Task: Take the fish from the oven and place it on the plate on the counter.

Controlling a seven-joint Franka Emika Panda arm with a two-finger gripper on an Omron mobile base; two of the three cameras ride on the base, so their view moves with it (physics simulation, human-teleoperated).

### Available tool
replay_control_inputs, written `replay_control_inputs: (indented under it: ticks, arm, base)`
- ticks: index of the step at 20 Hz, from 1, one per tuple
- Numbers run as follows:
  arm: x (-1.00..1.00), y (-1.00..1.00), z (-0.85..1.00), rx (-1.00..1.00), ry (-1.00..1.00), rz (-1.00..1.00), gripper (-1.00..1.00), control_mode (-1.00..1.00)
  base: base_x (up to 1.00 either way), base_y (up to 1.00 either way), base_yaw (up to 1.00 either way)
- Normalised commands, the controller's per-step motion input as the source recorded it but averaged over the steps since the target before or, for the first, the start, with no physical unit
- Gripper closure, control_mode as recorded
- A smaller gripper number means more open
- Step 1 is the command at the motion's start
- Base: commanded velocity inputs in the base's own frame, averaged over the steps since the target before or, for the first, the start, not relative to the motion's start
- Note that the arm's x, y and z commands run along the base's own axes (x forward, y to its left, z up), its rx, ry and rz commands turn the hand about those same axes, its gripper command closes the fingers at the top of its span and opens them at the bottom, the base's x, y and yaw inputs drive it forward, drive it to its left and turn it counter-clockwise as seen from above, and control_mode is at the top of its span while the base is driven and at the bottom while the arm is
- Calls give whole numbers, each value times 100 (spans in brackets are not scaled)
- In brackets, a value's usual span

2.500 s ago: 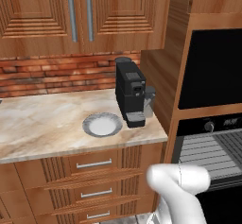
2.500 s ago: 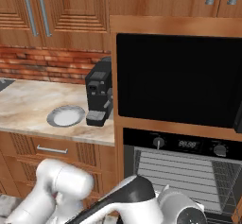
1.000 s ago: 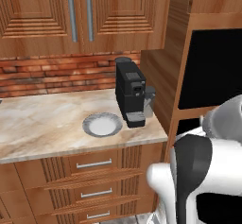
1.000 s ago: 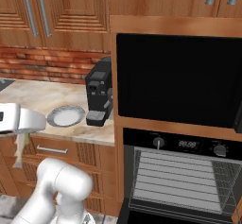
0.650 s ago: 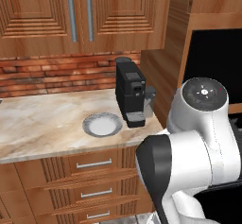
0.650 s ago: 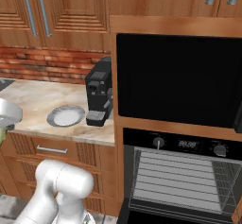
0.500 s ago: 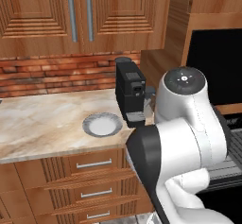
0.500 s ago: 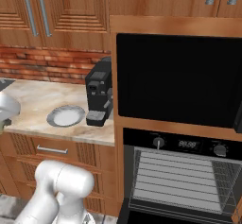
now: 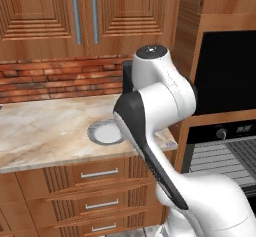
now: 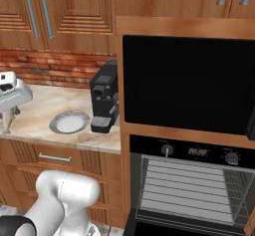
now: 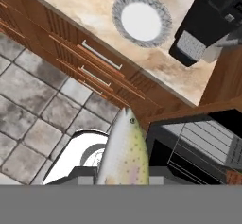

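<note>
arm point(image 9: 165, 111): glossy white rounded shells seen | joints: dark charcoal bands noted | joint cap: round dark disc on top | base: white, bulbous

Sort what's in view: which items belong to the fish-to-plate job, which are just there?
Job:
- fish, held in the shut gripper
- plate, nothing on it
- oven, door open, racks showing
- counter

Just there:
- coffee machine, right beside the plate
- black glass panel above the oven
- drawers
- upper cabinets

base views: flank arm, share plate point(image 9: 105, 132) | hand view: high, looking down
</note>
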Motion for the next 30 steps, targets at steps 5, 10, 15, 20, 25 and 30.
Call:
replay_control_inputs:
  ticks: [5,10,15,20,25,30]
  arm:
    - [79,20,-99,0,0,11,100,-100]
    - [77,39,-76,0,0,9,100,-100]
    - [80,38,-45,0,0,7,100,-100]
    - [91,17,-25,0,0,1,100,-100]
    - [92,14,-24,0,0,-1,100,-100]
    - [68,16,-2,0,2,-9,100,-100]
  base:
    - [0,0,0]
    - [0,0,0]
    - [0,0,0]
    - [0,0,0]
    - [0,0,0]
    - [0,0,0]
